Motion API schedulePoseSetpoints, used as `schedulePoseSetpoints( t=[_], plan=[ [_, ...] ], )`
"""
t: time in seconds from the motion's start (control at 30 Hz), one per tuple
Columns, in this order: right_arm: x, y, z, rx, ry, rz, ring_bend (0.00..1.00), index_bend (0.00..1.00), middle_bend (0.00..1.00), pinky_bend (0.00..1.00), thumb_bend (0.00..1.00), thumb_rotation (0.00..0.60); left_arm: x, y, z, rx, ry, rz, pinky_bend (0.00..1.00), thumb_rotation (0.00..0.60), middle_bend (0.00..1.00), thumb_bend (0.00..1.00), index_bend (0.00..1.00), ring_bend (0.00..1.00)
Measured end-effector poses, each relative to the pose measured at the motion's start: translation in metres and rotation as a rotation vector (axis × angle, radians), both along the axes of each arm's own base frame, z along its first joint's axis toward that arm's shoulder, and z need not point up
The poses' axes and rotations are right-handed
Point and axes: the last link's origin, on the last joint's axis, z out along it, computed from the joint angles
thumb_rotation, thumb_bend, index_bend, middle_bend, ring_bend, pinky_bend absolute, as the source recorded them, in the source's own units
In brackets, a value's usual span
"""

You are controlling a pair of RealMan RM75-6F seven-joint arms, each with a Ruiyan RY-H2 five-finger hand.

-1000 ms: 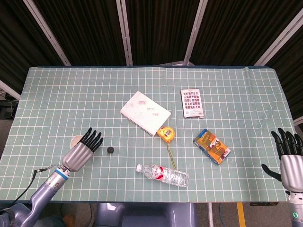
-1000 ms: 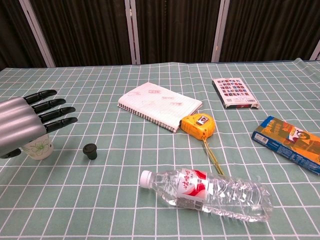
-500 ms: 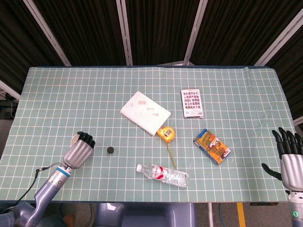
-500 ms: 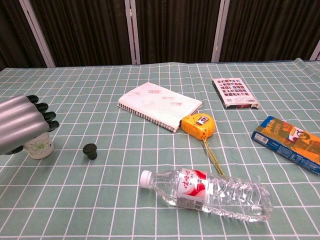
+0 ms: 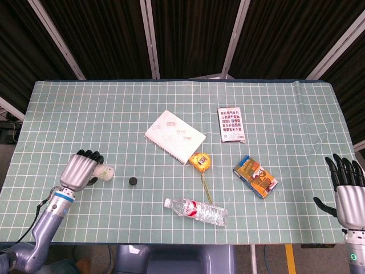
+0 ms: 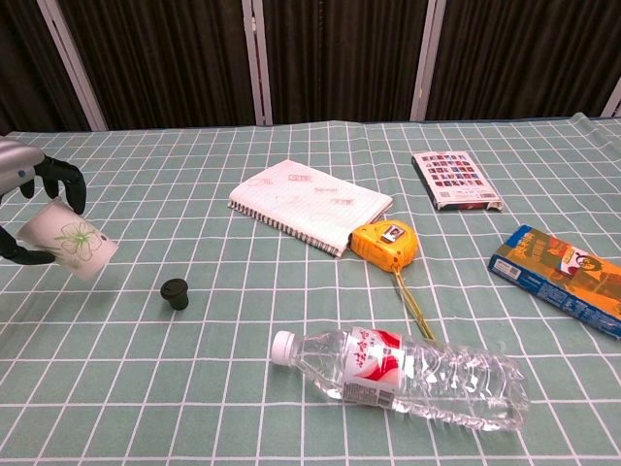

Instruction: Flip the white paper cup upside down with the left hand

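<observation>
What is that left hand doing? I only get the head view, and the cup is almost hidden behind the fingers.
Observer: The chest view shows the left hand holding the white paper cup tipped on a slant, not upright.
Operator: Is it resting on the table?
Observer: It appears to be held just above the table, beside the small black cap.
Operator: Is the cup plain white?
Observer: No, its side has a green flower print.

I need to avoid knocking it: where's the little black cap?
In the chest view, the black cap sits on the table's left side, just right of the paper cup held by the left hand.
</observation>
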Motion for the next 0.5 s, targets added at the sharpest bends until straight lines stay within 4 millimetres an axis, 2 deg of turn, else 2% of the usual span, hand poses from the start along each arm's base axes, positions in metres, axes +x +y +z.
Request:
schedulePoseSetpoints(
  t=[0.2, 0.3, 0.4, 0.43, 0.47, 0.5],
  plan=[
    [0.000, -0.001, -0.003, 0.005, 0.014, -0.002, 0.00, 0.00, 0.00, 0.00, 0.00, 0.600, -0.016, 0.013, 0.003, -0.138, -0.381, 0.216, 0.36, 0.600, 0.35, 0.18, 0.45, 0.33],
    [-0.001, -0.002, -0.004, 0.008, 0.016, -0.007, 0.00, 0.00, 0.00, 0.00, 0.00, 0.600, -0.028, 0.021, 0.002, -0.177, -0.492, 0.298, 0.36, 0.600, 0.35, 0.18, 0.45, 0.33],
    [-0.001, -0.002, -0.004, 0.006, 0.016, -0.008, 0.00, 0.00, 0.00, 0.00, 0.00, 0.600, -0.042, 0.030, 0.000, -0.188, -0.523, 0.347, 0.35, 0.600, 0.33, 0.18, 0.44, 0.32],
    [-0.001, -0.002, -0.003, 0.005, 0.015, -0.010, 0.00, 0.00, 0.00, 0.00, 0.00, 0.600, -0.045, 0.032, -0.001, -0.191, -0.523, 0.354, 0.33, 0.600, 0.30, 0.18, 0.41, 0.29],
    [-0.002, -0.002, -0.003, 0.004, 0.014, -0.011, 0.00, 0.00, 0.00, 0.00, 0.00, 0.600, -0.047, 0.033, -0.003, -0.197, -0.522, 0.357, 0.27, 0.600, 0.21, 0.17, 0.33, 0.22],
    [-0.002, -0.002, -0.003, 0.004, 0.013, -0.011, 0.00, 0.00, 0.00, 0.00, 0.00, 0.600, -0.048, 0.032, -0.006, -0.212, -0.517, 0.358, 0.19, 0.600, 0.11, 0.15, 0.20, 0.12]
  ],
)
